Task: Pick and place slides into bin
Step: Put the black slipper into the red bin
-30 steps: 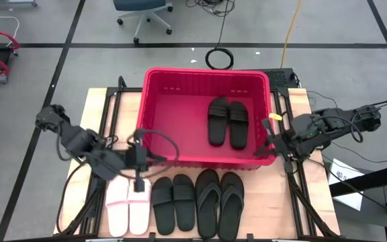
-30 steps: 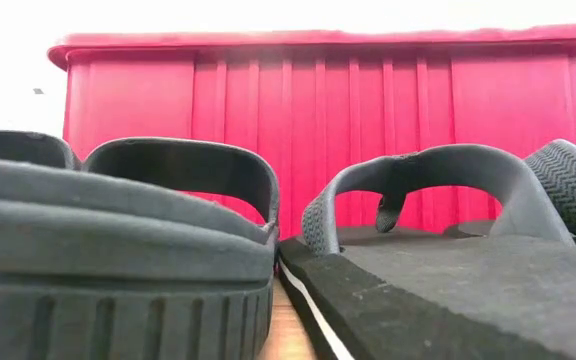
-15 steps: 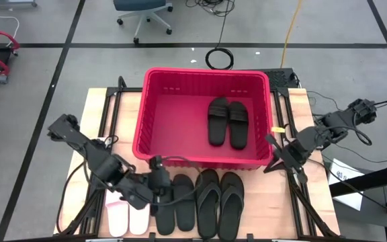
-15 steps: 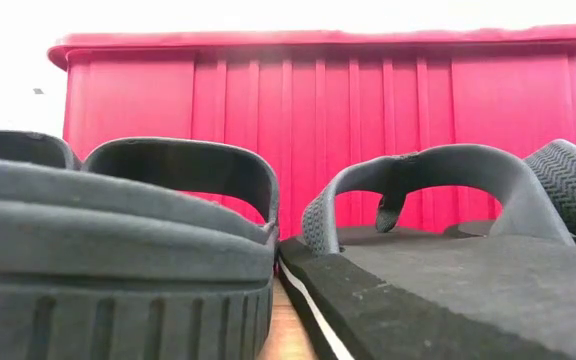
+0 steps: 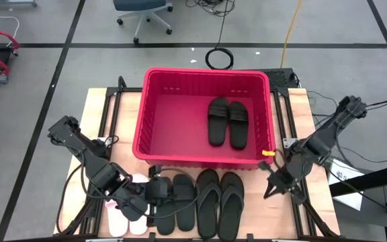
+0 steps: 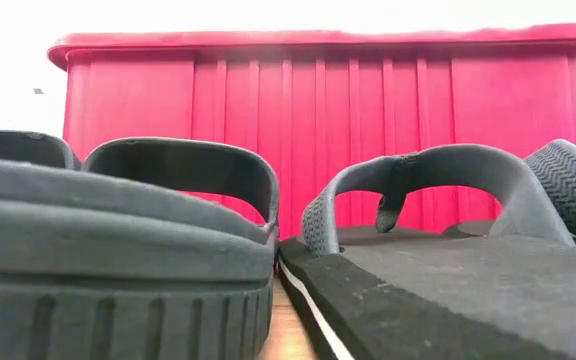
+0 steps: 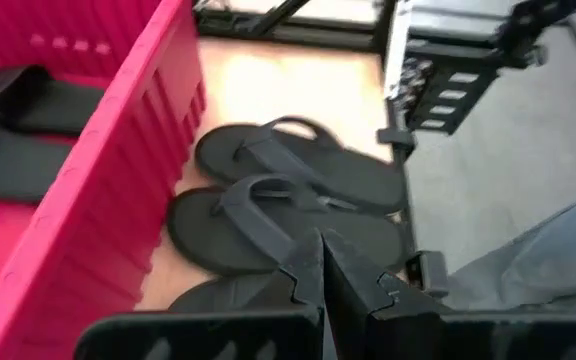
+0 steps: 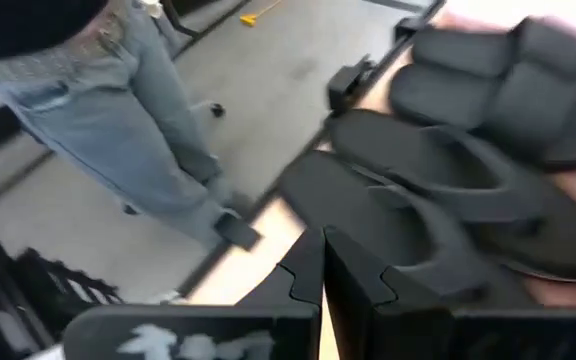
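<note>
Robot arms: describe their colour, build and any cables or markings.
Both arms are black, jointed segments with loose black cables looping alongside. The left gripper and right gripper end in two dark, angular fingers. A yellow tag sits near the right arm.

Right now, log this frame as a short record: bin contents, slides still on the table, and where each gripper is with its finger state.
bin: red, holds one black wide-strap pair
on table, front of bin: pink pair, mostly hidden under the left arm; black strap pair; flip-flops
left gripper: low over the black strap pair, fingers shut, nothing held
right gripper: past the bin's front right corner, beside the flip-flops, fingers shut, nothing held
person: legs in jeans beyond the table
</note>
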